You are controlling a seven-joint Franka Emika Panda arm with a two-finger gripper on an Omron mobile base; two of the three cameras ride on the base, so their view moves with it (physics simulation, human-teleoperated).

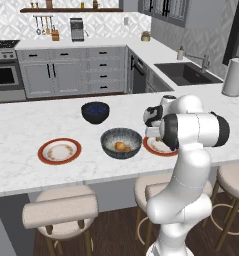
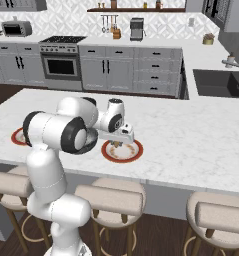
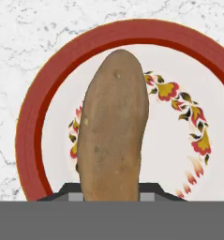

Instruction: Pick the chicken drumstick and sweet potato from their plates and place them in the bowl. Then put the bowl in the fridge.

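The sweet potato [image 3: 113, 131], a smooth brown-orange oval, is held just above the red-rimmed plate [image 3: 29, 131] with a floral cream centre. My gripper [image 3: 111, 190] points straight down over it, its dark fingertips [image 3: 71, 190] pressed against the potato's two sides. From the base views the gripper [image 2: 116, 143] hangs just above that plate [image 2: 133, 152] near the counter's front edge. The ribbed dark grey bowl [image 1: 121, 142] stands just left of it and holds the golden-brown chicken drumstick [image 1: 122, 146]. The other plate [image 1: 59, 151] lies further left. The fridge is out of view.
A smaller glossy dark blue bowl [image 1: 95, 112] sits behind the grey bowl. A paper towel roll [image 1: 234, 76] and the sink [image 1: 186, 72] are at the far right. Padded stools [image 1: 61, 210] line the counter's front edge.
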